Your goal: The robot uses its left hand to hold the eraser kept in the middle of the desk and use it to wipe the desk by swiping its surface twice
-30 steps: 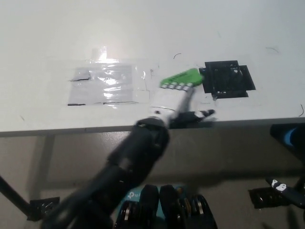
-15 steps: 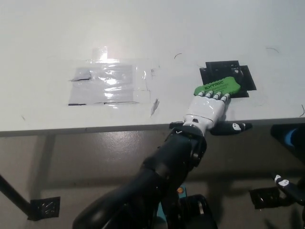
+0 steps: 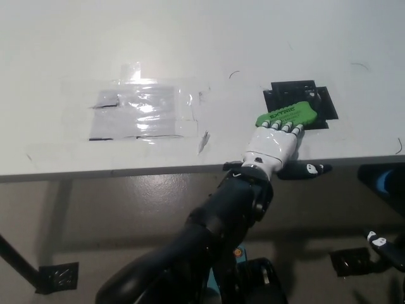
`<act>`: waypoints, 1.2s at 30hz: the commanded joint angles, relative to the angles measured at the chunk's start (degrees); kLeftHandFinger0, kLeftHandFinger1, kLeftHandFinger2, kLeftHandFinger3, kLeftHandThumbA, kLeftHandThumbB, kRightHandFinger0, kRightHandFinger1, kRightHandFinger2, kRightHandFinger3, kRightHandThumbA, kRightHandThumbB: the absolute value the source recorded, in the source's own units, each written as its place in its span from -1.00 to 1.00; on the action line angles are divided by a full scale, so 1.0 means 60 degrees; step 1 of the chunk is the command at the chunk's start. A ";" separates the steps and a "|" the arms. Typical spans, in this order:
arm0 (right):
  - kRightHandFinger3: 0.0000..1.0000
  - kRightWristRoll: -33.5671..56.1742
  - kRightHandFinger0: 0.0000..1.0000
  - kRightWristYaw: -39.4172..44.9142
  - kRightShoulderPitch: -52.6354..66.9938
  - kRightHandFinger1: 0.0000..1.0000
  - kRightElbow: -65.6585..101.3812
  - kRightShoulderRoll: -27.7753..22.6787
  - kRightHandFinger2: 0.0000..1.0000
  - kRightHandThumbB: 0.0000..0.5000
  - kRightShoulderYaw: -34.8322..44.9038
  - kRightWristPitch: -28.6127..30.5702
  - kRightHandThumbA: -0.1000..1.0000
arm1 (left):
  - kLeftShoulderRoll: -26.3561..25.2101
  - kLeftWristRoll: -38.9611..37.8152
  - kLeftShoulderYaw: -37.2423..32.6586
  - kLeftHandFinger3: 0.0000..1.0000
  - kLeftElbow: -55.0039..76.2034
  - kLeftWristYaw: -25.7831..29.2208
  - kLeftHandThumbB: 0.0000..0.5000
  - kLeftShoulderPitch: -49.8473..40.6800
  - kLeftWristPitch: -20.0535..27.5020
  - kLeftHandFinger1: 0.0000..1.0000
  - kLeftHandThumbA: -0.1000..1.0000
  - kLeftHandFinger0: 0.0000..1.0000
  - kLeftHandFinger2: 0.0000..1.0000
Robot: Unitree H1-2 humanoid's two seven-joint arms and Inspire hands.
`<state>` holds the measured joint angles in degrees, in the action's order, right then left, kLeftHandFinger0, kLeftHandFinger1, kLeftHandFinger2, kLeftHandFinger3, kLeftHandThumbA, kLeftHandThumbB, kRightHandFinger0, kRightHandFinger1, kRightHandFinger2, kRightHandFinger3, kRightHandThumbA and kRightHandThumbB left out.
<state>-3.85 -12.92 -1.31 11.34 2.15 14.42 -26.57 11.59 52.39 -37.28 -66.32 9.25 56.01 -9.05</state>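
White left hand (image 3: 273, 144), fingers pressed flat atop the green eraser (image 3: 286, 115), now rests near the desk's (image 3: 190, 38) front edge on the black taped patch (image 3: 316, 96), having swept rightward from beside the clear-tape area (image 3: 140, 111), which suggests one swipe completed.
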 commanded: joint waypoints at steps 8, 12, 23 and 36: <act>1.00 -0.0158 1.00 -0.0384 0.0051 1.00 0.0065 -0.0012 1.00 -1.00 0.0073 0.0731 1.00 | -0.1618 -0.1185 0.1253 1.00 -0.1089 -0.2036 0.60 -0.1645 -0.1072 1.00 1.00 1.00 1.00; 1.00 0.0053 1.00 -0.0291 0.0124 1.00 0.0052 -0.0024 1.00 -1.00 0.0138 0.0735 1.00 | -0.2238 -0.1366 0.1724 1.00 -0.0770 -0.2098 0.80 -0.1952 -0.1290 1.00 1.00 1.00 1.00; 1.00 0.0102 1.00 -0.0287 0.0276 1.00 0.0059 -0.0087 1.00 -1.00 0.0239 0.0839 1.00 | -0.3329 -0.2057 0.3198 1.00 0.0008 -0.1804 0.78 -0.2990 -0.1375 1.00 1.00 1.00 1.00; 1.00 0.0111 1.00 -0.0248 0.0449 1.00 0.0160 -0.0158 1.00 -1.00 0.0387 0.0842 1.00 | -0.3546 -0.3076 0.5365 1.00 0.1767 -0.1472 0.82 -0.4644 -0.1935 1.00 1.00 1.00 1.00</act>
<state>-3.57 -13.87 1.00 10.34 1.84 15.97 -25.64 -8.13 47.16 -12.77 -50.73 10.12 44.52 -9.19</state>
